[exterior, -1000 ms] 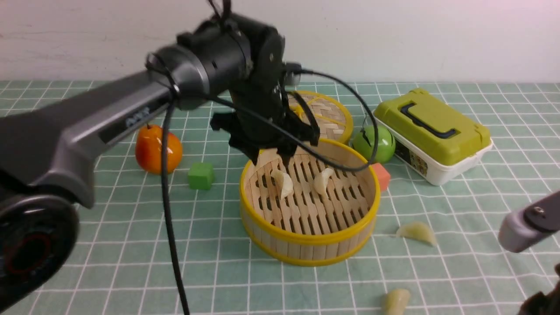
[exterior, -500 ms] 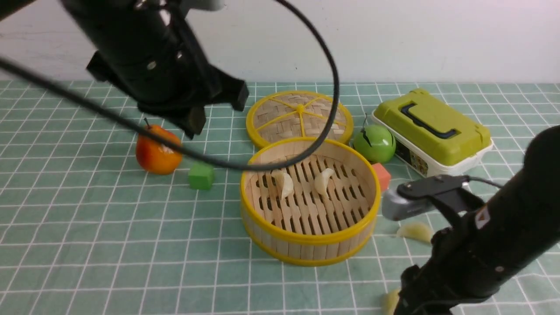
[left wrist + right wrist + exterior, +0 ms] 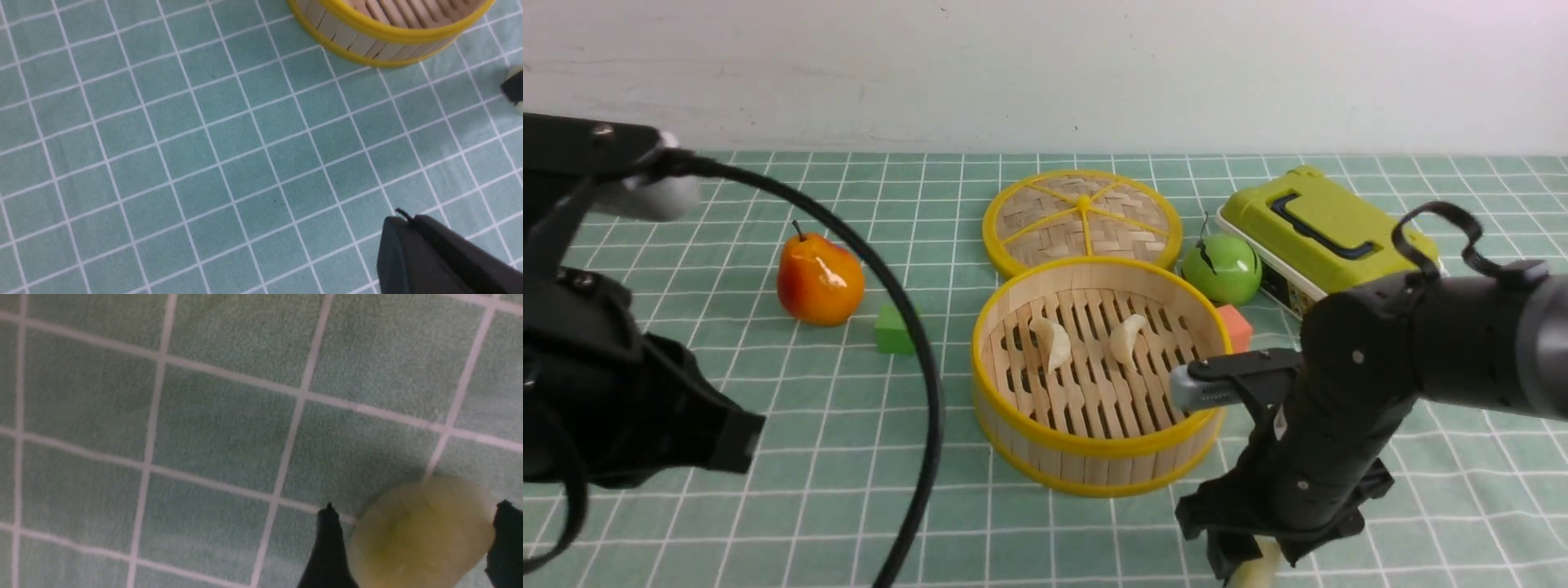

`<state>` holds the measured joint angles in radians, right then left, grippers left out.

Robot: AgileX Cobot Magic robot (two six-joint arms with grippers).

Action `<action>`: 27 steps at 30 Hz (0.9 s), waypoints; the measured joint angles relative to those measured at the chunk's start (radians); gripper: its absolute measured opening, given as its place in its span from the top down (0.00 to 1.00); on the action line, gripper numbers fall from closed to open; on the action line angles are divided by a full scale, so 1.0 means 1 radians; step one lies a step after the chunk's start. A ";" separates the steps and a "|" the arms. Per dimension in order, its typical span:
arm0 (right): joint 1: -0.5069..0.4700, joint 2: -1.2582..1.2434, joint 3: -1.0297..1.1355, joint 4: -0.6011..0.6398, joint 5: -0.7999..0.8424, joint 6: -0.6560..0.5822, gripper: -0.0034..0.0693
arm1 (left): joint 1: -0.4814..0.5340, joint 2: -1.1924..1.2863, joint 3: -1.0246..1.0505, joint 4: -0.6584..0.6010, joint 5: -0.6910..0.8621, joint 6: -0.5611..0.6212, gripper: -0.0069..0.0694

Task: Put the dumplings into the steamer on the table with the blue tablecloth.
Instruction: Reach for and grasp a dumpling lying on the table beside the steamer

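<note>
Already resting on the slatted floor of the steamer point(image 3: 1094, 469): two dumplings point(image 3: 1052, 343), side by side near the middle, not touching. A third dumpling point(image 3: 421, 531) out on the blue tablecloth point(image 3: 768, 506), off the steamer's near right, a little way from its wall. No sign of a fourth; perhaps hidden behind the right arm, cannot tell.

Straddling that third dumpling: the right gripper point(image 3: 1258, 562), spread wide, one finger point(image 3: 327, 555) close on either side, tips down near the cloth, nothing pinched yet. Off the steamer's near left, well apart from it: the left gripper point(image 3: 408, 241), pressed together and empty.

Step in hand, by the look of it: closing on the third dumpling. To do it well:
- Close slowly and evenly, keeping the dumpling centred; glossy skin, likely slippery.
- Squeeze across the plump body rather than the thin pleated edge.
- Lift straight up, high enough to clear the yellow rim.
- Carry over the slats and let go low, clear of the two dumplings inside.

Farther out on the bench point(image 3: 1462, 506): a woven lid point(image 3: 1082, 216) just behind the steamer, a green apple point(image 3: 1221, 268) and a green-topped box point(image 3: 1327, 237) off its far right, an orange pear point(image 3: 819, 280) off its far left.
</note>
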<state>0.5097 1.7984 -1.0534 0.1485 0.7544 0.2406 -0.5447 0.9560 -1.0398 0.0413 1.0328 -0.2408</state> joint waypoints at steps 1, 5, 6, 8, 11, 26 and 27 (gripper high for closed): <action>0.000 0.010 -0.002 -0.005 0.002 0.012 0.29 | 0.000 -0.014 0.002 0.001 -0.008 0.000 0.93; 0.000 0.015 -0.005 -0.001 -0.001 0.030 0.37 | 0.000 -0.048 0.004 0.011 -0.013 0.000 0.93; 0.000 0.015 -0.005 0.000 -0.001 0.030 0.42 | 0.000 -0.049 0.004 0.012 -0.013 0.000 0.93; 0.000 0.013 -0.005 0.007 -0.001 0.027 0.54 | 0.000 -0.049 0.004 0.013 -0.013 0.000 0.93; 0.000 -0.008 -0.007 0.027 0.023 -0.013 0.81 | 0.000 -0.048 0.004 0.013 -0.013 0.000 0.93; 0.000 -0.148 -0.172 -0.008 0.400 -0.281 0.97 | 0.000 -0.048 0.004 0.013 -0.011 0.000 0.93; 0.000 -0.164 -0.137 -0.008 0.393 -0.290 0.96 | 0.000 -0.048 0.004 0.013 -0.009 0.000 0.93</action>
<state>0.5097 1.6343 -1.1909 0.1403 1.1476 -0.0498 -0.5447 0.9081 -1.0360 0.0542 1.0242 -0.2408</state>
